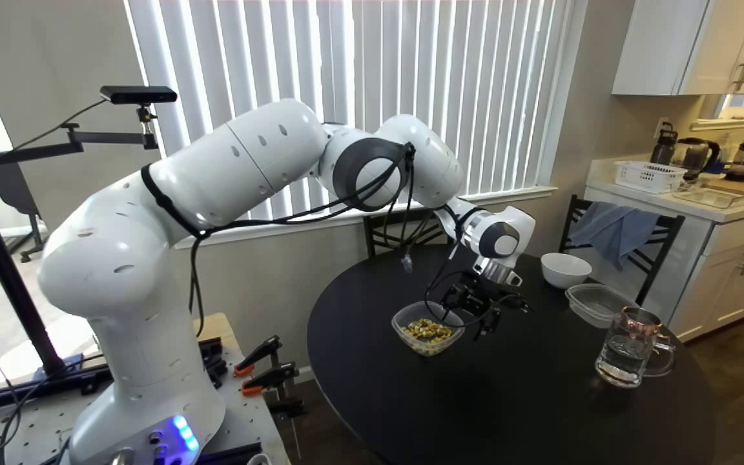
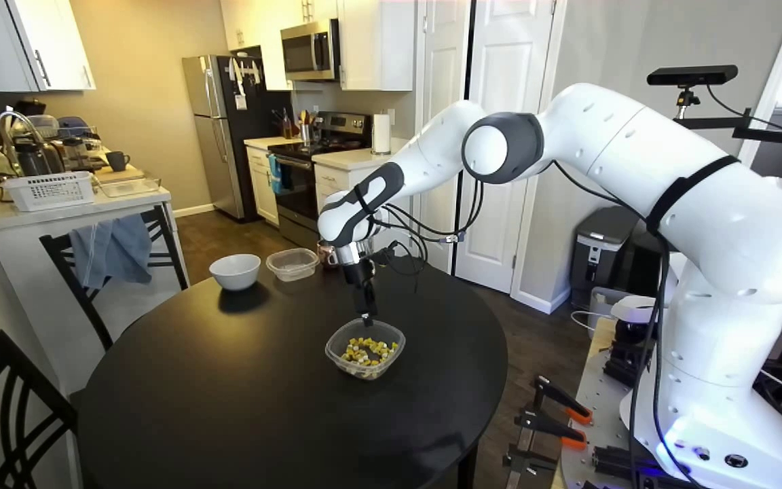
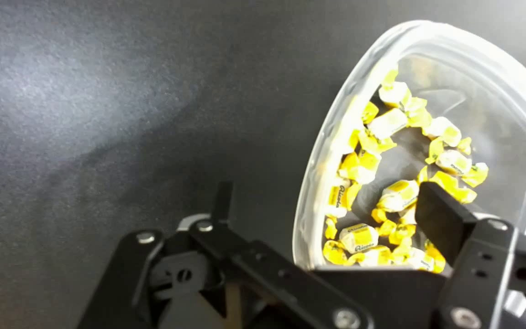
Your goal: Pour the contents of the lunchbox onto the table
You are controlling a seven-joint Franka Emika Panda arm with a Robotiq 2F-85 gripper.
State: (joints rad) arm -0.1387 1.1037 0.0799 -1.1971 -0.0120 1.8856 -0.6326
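The lunchbox, a clear squarish plastic container, stands upright on the round black table (image 1: 507,413). It shows in both exterior views (image 1: 400,327) (image 2: 399,348) and at the right of the wrist view (image 3: 311,183). Its contents are wrapped yellow-and-white candies (image 3: 359,237), also visible in both exterior views (image 1: 428,330) (image 2: 368,350). My gripper (image 3: 334,208) is open and empty. In the wrist view one finger is over the inside of the lunchbox and the other is outside its wall. In an exterior view the gripper (image 2: 366,318) is at the lunchbox's far rim. Contact cannot be told.
A white bowl (image 1: 564,270), another clear plastic container (image 1: 595,305) and a glass pitcher with water (image 1: 624,358) stand on the table beyond the gripper. The pitcher is mostly hidden behind the arm in an exterior view. Chairs (image 2: 17,401) stand around the table's edge.
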